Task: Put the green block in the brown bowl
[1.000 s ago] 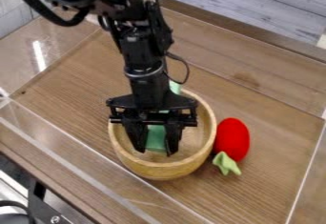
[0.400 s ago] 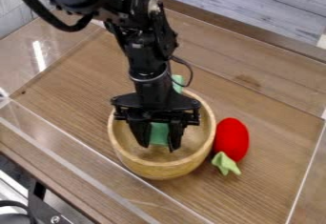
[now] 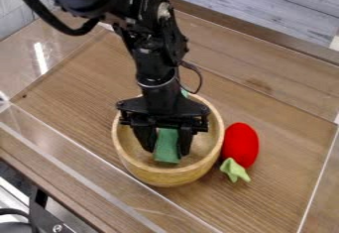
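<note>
1. A black robot arm [image 3: 143,39] is seen reaching straight down from the upper left over a wooden table [image 3: 79,98].
2. The gripper [image 3: 165,130] is positioned inside the brown bowl [image 3: 133,158], its fingers pointing down.
3. The green block [image 3: 169,145] is found standing tilted in the bowl, between the two fingers.
4. The jaws are set partly apart, one on either side of the block; whether the block is actually clamped cannot be told.
5. A red strawberry toy [image 3: 240,145] is placed just right of the bowl, touching or nearly touching its rim.
</note>
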`<state>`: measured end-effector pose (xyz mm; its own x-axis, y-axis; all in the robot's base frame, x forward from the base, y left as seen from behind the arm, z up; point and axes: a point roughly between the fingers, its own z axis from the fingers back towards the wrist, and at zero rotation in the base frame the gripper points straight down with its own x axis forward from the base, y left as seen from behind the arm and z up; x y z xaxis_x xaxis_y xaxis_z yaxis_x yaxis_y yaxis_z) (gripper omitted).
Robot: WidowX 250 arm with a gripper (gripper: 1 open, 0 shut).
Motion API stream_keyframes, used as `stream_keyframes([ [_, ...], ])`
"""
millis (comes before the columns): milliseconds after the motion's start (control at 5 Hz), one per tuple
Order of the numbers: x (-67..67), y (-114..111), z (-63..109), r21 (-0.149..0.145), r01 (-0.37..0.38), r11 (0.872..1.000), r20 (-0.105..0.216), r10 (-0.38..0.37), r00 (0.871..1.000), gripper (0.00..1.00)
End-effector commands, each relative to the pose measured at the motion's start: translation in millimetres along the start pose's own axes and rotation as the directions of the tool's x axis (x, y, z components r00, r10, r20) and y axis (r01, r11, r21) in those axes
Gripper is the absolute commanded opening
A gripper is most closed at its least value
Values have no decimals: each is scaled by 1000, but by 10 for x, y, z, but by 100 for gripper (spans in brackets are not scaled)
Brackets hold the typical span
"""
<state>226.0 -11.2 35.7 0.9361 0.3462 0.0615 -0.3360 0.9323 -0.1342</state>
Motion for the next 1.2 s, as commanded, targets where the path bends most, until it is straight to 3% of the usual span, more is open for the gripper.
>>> stream_keyframes([
  [0, 59, -42, 82, -5, 15, 1000, 54, -15, 998, 0],
  [800, 110, -62, 125, 23, 23, 999, 115, -25, 993, 0],
  [1000, 126, -96, 208, 18, 21, 1000, 111, -23, 994, 100],
])
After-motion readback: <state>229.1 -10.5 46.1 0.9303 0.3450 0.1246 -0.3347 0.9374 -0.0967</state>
